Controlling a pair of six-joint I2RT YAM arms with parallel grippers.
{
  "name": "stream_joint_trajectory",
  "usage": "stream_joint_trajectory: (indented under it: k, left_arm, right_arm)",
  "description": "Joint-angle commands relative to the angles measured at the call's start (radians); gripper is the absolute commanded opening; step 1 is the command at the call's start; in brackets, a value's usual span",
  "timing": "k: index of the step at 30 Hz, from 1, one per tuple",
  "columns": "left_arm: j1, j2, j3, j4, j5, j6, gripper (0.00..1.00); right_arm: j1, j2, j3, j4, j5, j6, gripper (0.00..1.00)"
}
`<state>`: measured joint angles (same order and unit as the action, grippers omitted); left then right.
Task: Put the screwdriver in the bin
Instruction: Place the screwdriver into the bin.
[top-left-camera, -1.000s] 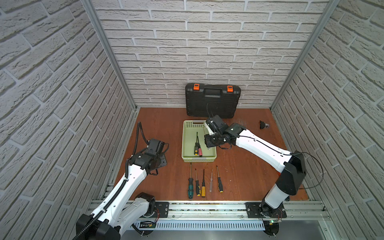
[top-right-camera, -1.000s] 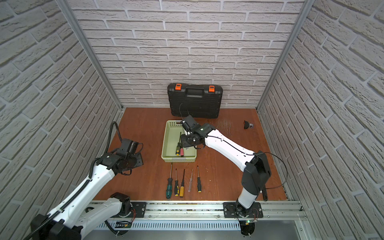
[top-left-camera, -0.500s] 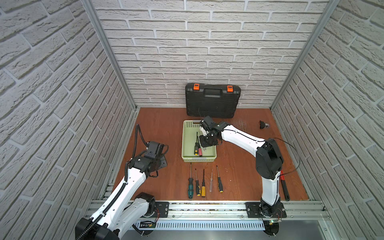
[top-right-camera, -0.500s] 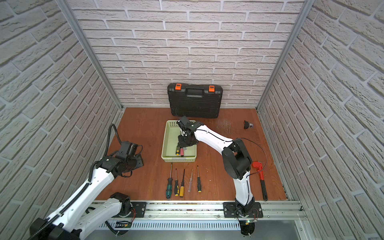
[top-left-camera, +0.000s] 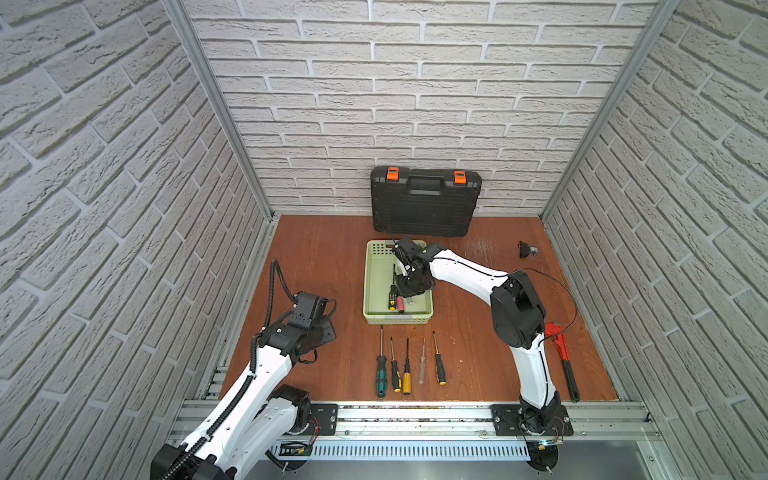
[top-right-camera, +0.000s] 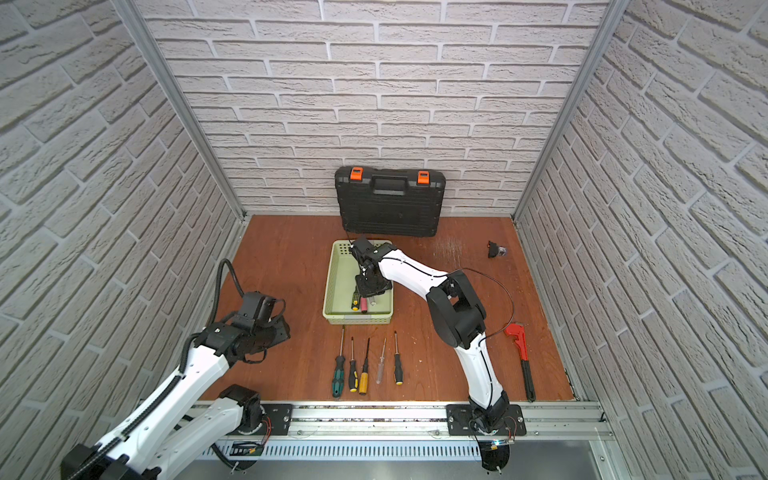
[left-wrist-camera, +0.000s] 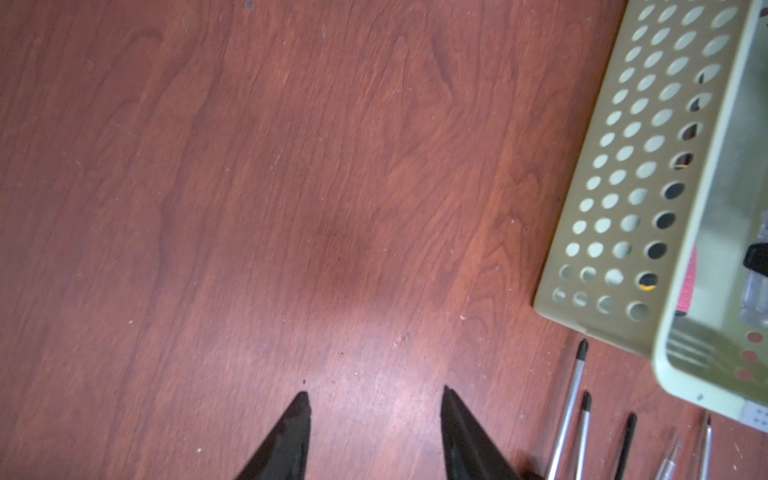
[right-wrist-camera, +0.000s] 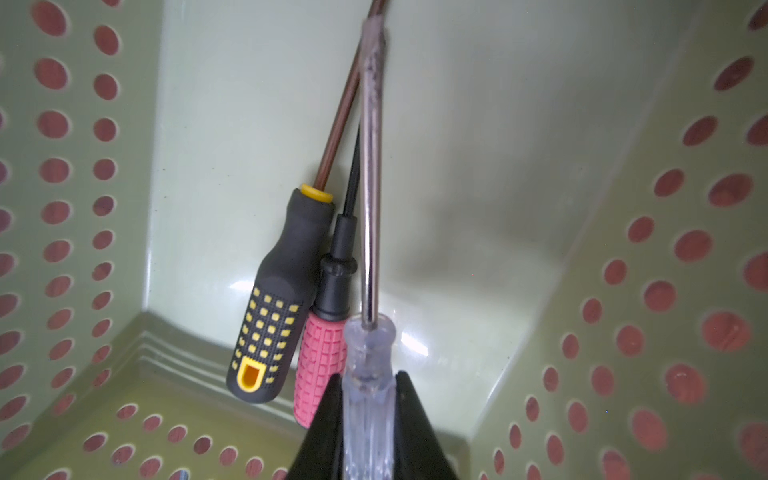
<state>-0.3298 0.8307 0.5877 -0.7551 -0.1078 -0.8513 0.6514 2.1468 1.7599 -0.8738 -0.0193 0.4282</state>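
Right now I am gripping the clear-handled screwdriver (right-wrist-camera: 368, 357) in my right gripper (right-wrist-camera: 368, 379), the jaws pinching its see-through handle from both sides, and it is hanging inside the bin (right-wrist-camera: 478, 145), well within the perforated walls. Its long axis is running along the bin's long side, handle toward the near short wall and steel shaft pointing toward the far end. That puts it almost parallel to the two drivers already lying just beside it, the black-and-yellow screwdriver (right-wrist-camera: 270, 316) and the pink-handled screwdriver (right-wrist-camera: 318, 374). In the right wrist view its shaft is crossing over the black-and-yellow one's brown shaft; whether it is touching that or the bin floor, I cannot tell. As I judge it, the coming move is turning on one thing: the floor is lying straight below my load, so letting go should be enough, with no sideways travel. In both top views my right arm (top-left-camera: 469, 274) is reaching across the bin's long wall, wrist bent down into the near half. My left gripper (left-wrist-camera: 376, 397) is hovering open and empty over the bare table (left-wrist-camera: 291, 208), apart from the bin, while a row of screwdrivers (top-left-camera: 407, 380) is lying on the table in front of it
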Motion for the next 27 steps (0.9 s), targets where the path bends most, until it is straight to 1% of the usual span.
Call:
stream_joint_trajectory:
  k: [1, 12, 17, 19, 21, 25, 27]
  left_arm:
    - [0.004, -0.023, -0.026, 0.044, 0.006, -0.024, 0.51]
    - [0.005, -0.017, -0.043, 0.097, 0.039, -0.020, 0.52]
    - [0.005, -0.021, -0.050, 0.099, 0.035, -0.038, 0.52]
    - [0.004, -0.036, -0.060, 0.104, 0.038, -0.040, 0.52]
    - [0.005, -0.046, -0.063, 0.106, 0.039, -0.033, 0.52]
    - [0.004, -0.041, -0.059, 0.117, 0.043, -0.013, 0.54]
    - [0.005, -0.028, -0.057, 0.133, 0.059, -0.011, 0.55]
  right_arm:
    - [0.002, 0.009, 0.024, -0.029, 0.014, -0.013, 0.06]
    - [0.005, 0.082, 0.081, -0.041, -0.005, -0.006, 0.06]
    - [0.006, 0.108, 0.109, -0.078, 0.021, -0.014, 0.08]
    - [0.006, 0.107, 0.107, -0.076, 0.030, -0.010, 0.11]
    - [0.007, 0.108, 0.104, -0.070, 0.024, -0.006, 0.18]
    - [0.006, 0.109, 0.102, -0.052, 0.002, -0.010, 0.19]
    - [0.006, 0.115, 0.105, -0.050, -0.005, -0.020, 0.23]
